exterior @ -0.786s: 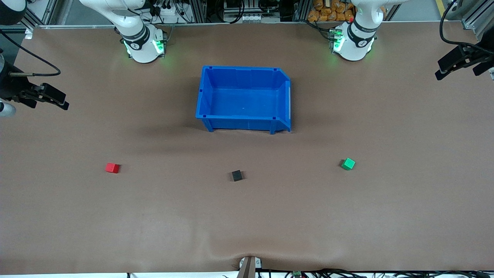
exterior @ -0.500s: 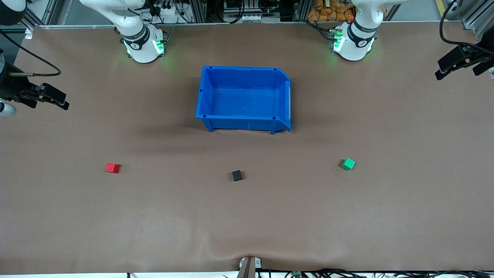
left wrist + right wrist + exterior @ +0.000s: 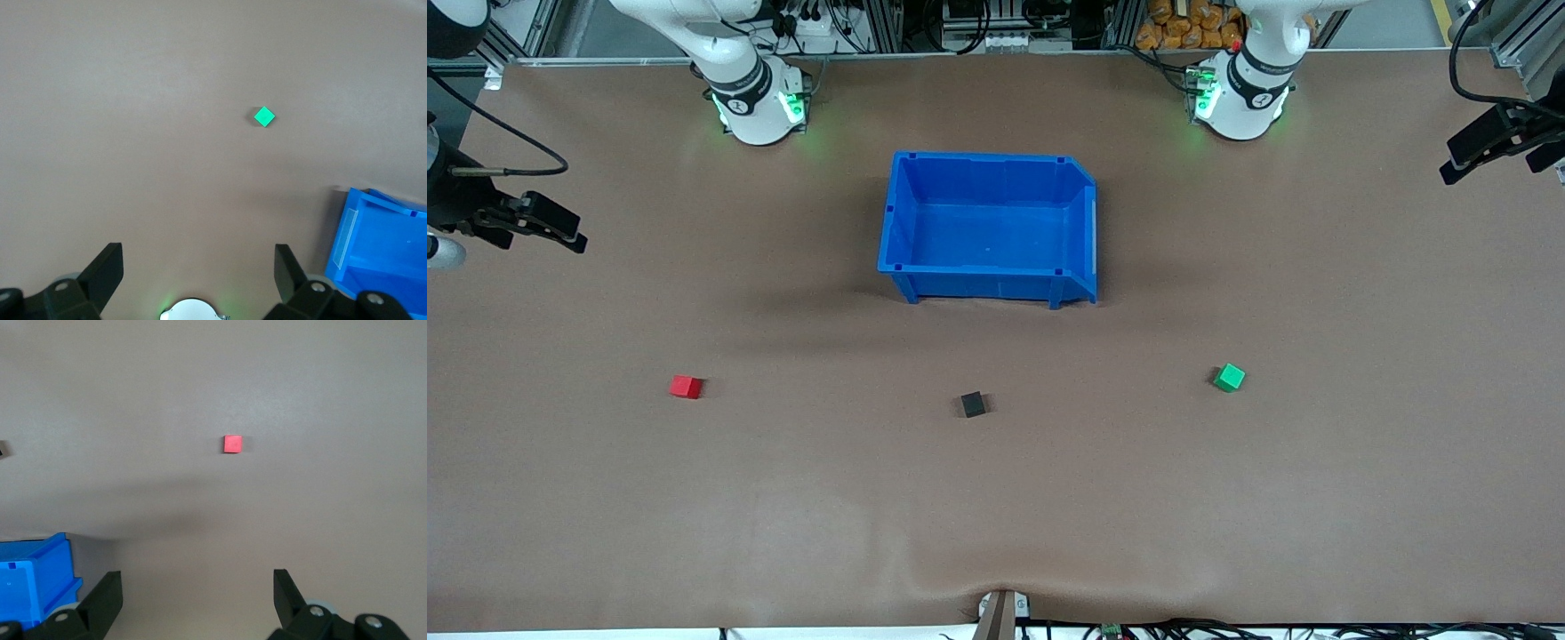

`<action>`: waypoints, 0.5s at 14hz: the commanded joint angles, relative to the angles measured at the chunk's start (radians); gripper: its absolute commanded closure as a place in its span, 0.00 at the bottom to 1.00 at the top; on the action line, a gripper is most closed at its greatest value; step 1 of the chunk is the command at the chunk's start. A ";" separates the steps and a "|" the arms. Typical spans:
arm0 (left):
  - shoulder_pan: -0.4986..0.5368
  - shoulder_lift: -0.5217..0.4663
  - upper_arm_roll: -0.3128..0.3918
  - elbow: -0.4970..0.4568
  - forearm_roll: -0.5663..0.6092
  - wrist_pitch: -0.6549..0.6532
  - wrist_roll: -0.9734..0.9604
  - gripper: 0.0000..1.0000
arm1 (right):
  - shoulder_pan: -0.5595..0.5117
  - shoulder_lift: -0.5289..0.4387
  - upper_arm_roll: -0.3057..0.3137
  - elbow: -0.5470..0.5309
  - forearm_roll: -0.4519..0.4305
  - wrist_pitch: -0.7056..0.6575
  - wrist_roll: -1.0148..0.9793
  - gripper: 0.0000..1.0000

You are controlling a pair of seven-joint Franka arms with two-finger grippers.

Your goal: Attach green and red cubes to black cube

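Note:
Three small cubes lie in a row on the brown table, nearer the front camera than the blue bin. The red cube is toward the right arm's end, the black cube in the middle, and the green cube toward the left arm's end. All three sit well apart. My right gripper hangs open and empty over the table's edge at the right arm's end. At the left arm's end, my left gripper hangs open and empty too.
An empty blue bin stands mid-table between the two arm bases, farther from the front camera than the cubes. The brown table cover is smooth near its front edge.
The left gripper has drifted slightly outward toward the left arm's end of the table. The cubes and the right gripper have not moved.

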 commanded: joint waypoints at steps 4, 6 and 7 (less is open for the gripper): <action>-0.007 -0.006 -0.025 -0.015 -0.003 -0.041 -0.006 0.00 | 0.004 -0.023 -0.003 -0.017 0.008 -0.001 -0.008 0.00; -0.007 -0.006 -0.048 -0.037 -0.003 -0.041 -0.007 0.00 | 0.002 -0.023 -0.003 -0.017 0.008 -0.001 -0.008 0.00; -0.007 -0.006 -0.055 -0.059 -0.003 -0.039 -0.006 0.00 | 0.002 -0.023 -0.003 -0.017 0.008 -0.001 -0.008 0.00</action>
